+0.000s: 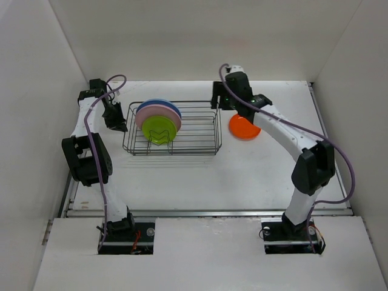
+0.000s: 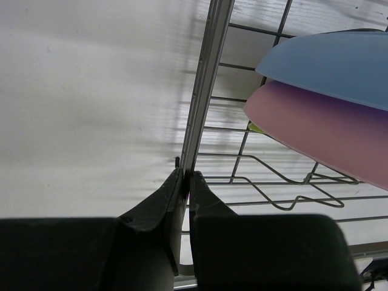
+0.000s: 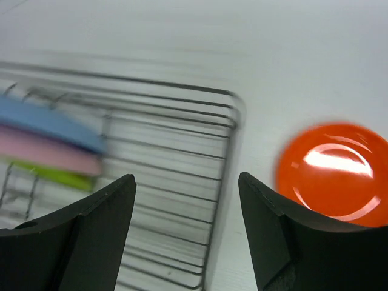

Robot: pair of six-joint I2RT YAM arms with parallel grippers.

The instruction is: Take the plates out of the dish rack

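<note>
1. Your left jaws are clenched on the side rim wire of the dish rack [image 2: 206, 79], steadying it. Your right jaws stand released and empty over a rack corner.
2. The orange plate [image 3: 332, 173] lies flat on the desk [image 1: 242, 176], just right of the right jaws. The blue plate [image 1: 159, 102], pink plate [image 1: 147, 118] and lime green plate [image 1: 160, 129] stand on edge in the rack, to their left.
3. Expect light, stiff, glossy plastic, likely slippery. Pinch an upper rim squarely and lift straight up.

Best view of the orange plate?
Right wrist: the orange plate lies large and nearly whole, outside the dish rack. Top external shows it small, partly hidden by the right arm. Left wrist: not in view.
</note>
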